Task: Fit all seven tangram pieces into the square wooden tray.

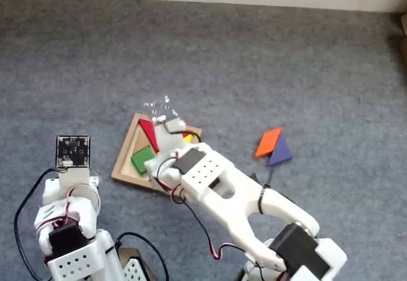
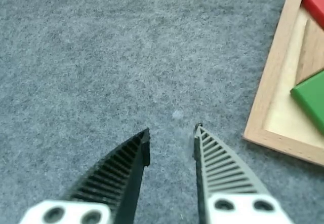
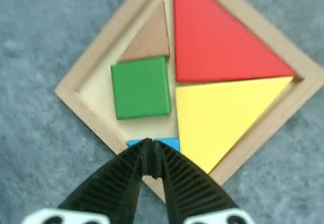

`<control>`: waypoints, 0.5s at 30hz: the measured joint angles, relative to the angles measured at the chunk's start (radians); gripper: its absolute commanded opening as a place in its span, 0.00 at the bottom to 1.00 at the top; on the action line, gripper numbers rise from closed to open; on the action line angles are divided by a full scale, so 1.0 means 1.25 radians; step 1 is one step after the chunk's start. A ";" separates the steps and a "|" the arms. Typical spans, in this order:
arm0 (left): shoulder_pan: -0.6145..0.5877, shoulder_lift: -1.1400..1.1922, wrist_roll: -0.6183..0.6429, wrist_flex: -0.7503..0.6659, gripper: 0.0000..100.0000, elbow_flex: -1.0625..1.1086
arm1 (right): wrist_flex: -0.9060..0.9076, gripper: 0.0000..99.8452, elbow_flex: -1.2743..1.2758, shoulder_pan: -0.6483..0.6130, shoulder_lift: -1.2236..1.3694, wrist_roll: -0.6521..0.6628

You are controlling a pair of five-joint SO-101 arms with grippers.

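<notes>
Wood frames the square tray on the tabletop's nubby grey carpet. Inside lie smooth flat pieces: red triangle, yellow triangle, green square, bare-wood triangle, and a blue piece against one rim, half hidden by the ribbed right jaws, closed tip to tip over it. Left jaws gape empty beside the tray. Orange parallelogram and purple triangle touch each other, both outside the tray on the carpet

light: bright, even, diffuse | shadows: faint, soft-edged | glare: few white specks in high view
</notes>
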 measured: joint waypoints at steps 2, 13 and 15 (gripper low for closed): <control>0.000 0.000 0.000 0.000 0.16 0.000 | -0.038 0.00 0.000 0.004 -0.005 0.000; -0.001 0.000 0.000 0.000 0.16 0.000 | -0.385 0.00 0.020 0.004 0.141 0.000; -0.001 0.000 0.000 0.000 0.16 0.000 | -0.425 0.00 0.020 0.004 0.188 0.000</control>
